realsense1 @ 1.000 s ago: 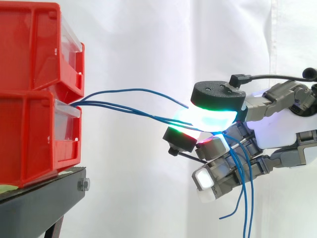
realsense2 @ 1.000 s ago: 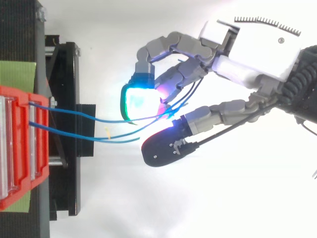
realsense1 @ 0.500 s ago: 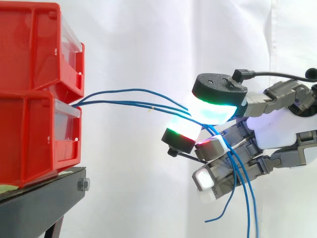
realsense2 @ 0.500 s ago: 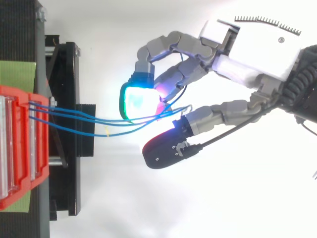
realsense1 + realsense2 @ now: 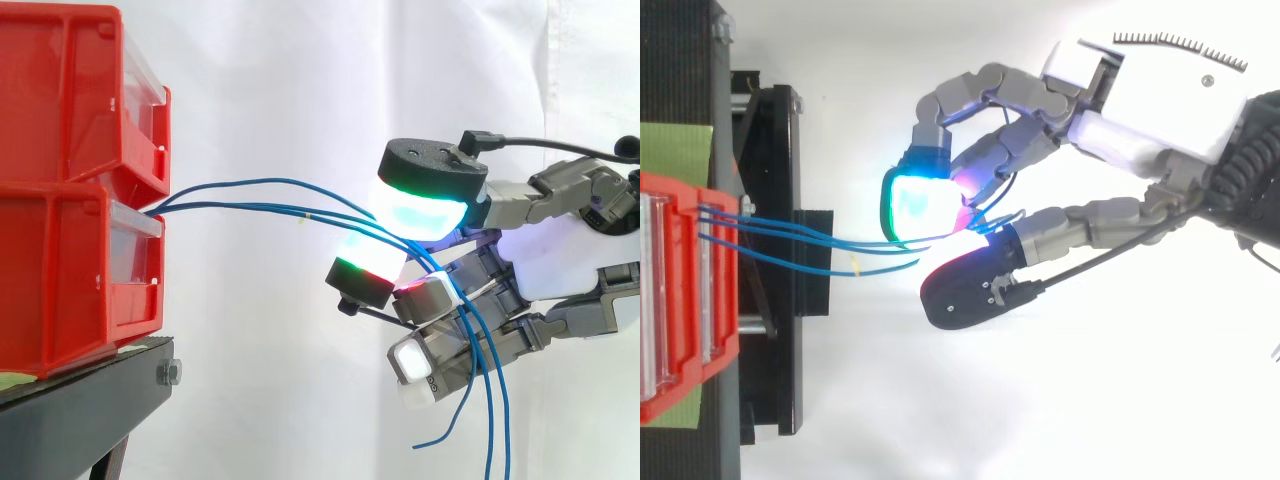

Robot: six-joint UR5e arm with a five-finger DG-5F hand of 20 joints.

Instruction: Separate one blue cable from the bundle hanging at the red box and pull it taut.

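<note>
Side view: two red bins (image 5: 62,130) sit stacked on the black stand (image 5: 70,410), at the left, against the white curtain (image 5: 290,70). We note the blue cables (image 5: 240,205) coming out at the seam between the bins, just above the clear front (image 5: 135,228) of the lower one. We count three strands. One arcs up and over; the others run lower and nearly level. None reads as straight; each carries a gentle bow. One strand bears a small pale-yellow mark (image 5: 305,215).

The hand (image 5: 560,270) enters from the right, with its fingers curled toward the bins. The strands run together into the narrow gap between the upper pad (image 5: 425,208), glowing cyan and green, and the pad below it (image 5: 368,262), which glows green and red. We read the hand as closed on the whole bundle. No single strand is parted from the rest, and the glow hides the exact contact. Behind the pads the cables bend down across the lower fingers, and their loose ends (image 5: 497,420) hang free below the hand.

Top view: the hand (image 5: 1160,100) reaches in from the upper right. The strands cross open space from the bins (image 5: 680,300) to the bright pads (image 5: 920,205), passing over the stand (image 5: 770,200). A green patch (image 5: 675,150) lies beside the bins.
</note>
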